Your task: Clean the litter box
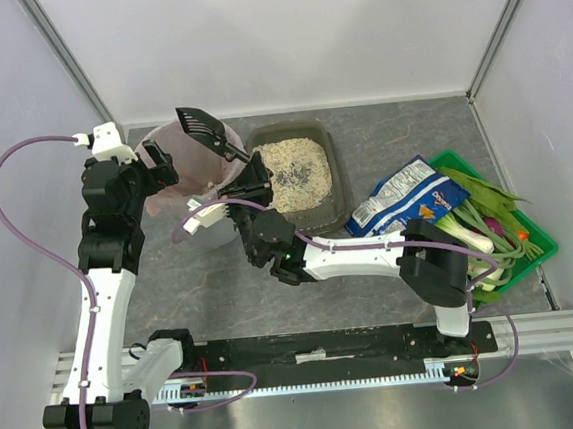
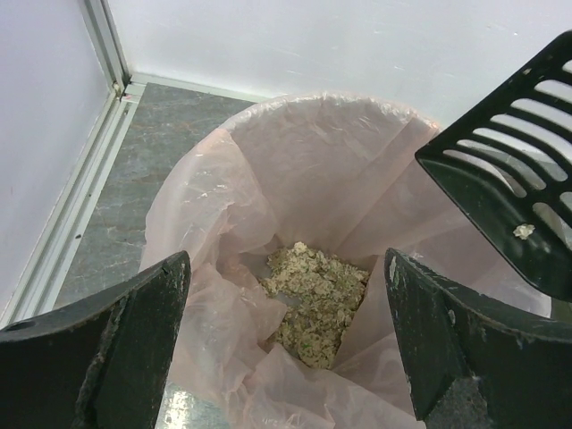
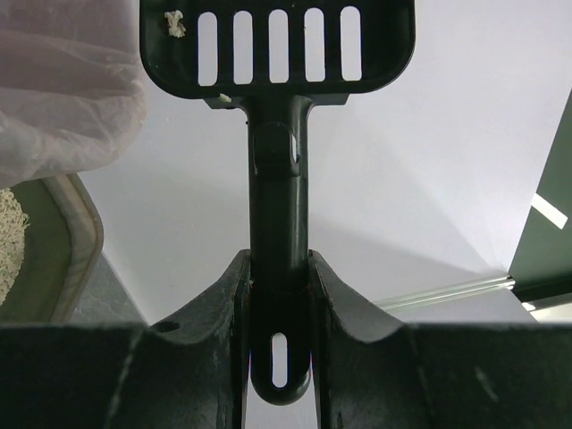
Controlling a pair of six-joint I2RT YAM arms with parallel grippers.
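The litter box (image 1: 339, 170) is a dark tray of pale granules at the back centre, and its corner shows in the right wrist view (image 3: 76, 241). My right gripper (image 1: 245, 166) (image 3: 279, 268) is shut on the handle of a black slotted scoop (image 1: 204, 129) (image 3: 277, 54). The scoop is raised over the pink-lined bin (image 1: 176, 154) with one small clump stuck to it. My left gripper (image 1: 157, 168) (image 2: 286, 264) hangs open above the bin's near-left rim, holding nothing. A heap of litter (image 2: 317, 299) lies in the bottom of the liner. The scoop head (image 2: 514, 206) reaches in from the right.
A blue chip bag (image 1: 406, 199) lies right of the litter box. Beyond it stands a green crate (image 1: 542, 242) of vegetables at the right wall. White walls close the back and both sides. The right arm stretches across the middle of the table.
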